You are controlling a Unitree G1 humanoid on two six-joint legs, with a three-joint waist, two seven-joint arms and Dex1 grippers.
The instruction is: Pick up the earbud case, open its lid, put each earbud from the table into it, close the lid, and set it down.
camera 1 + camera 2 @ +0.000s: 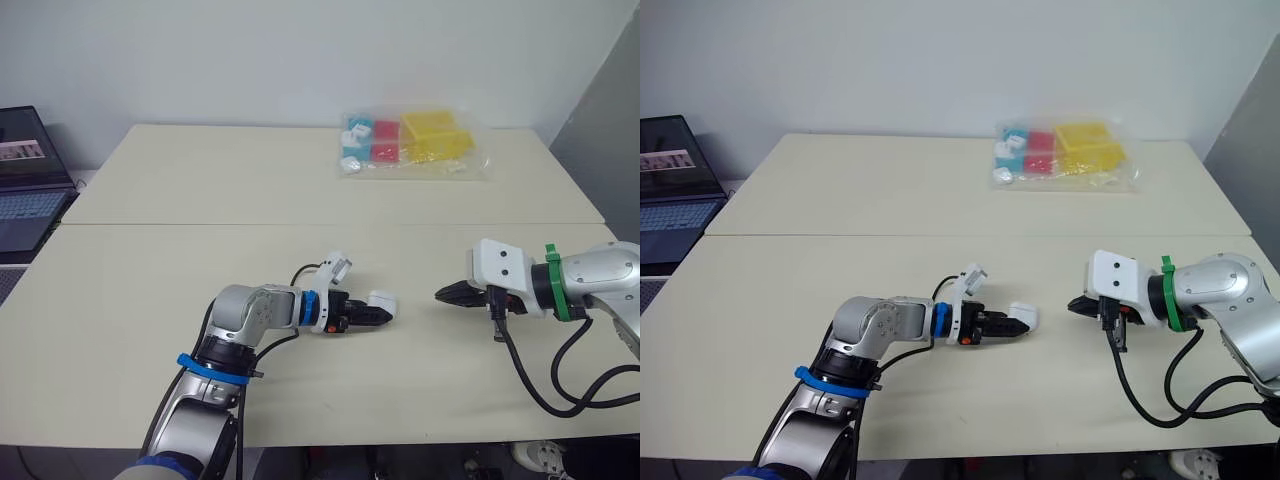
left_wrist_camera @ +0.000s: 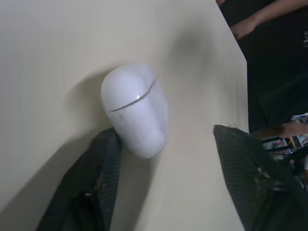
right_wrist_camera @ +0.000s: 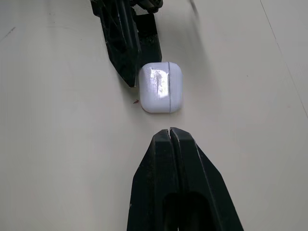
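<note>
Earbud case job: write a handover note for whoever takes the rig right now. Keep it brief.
Left gripper: open and low over the table. The earbud case lies between its fingers, against one of them.
Right gripper: shut, holding nothing, pointing at the case from the other side with a gap between.
Case: flat on the table, lid shut, not gripped.
Done: cannot tell, since the shut lid hides whether the earbuds are inside.
Left: check that first. If it is empty, lift it, open it, load the earbuds, close it and set it down.
</note>
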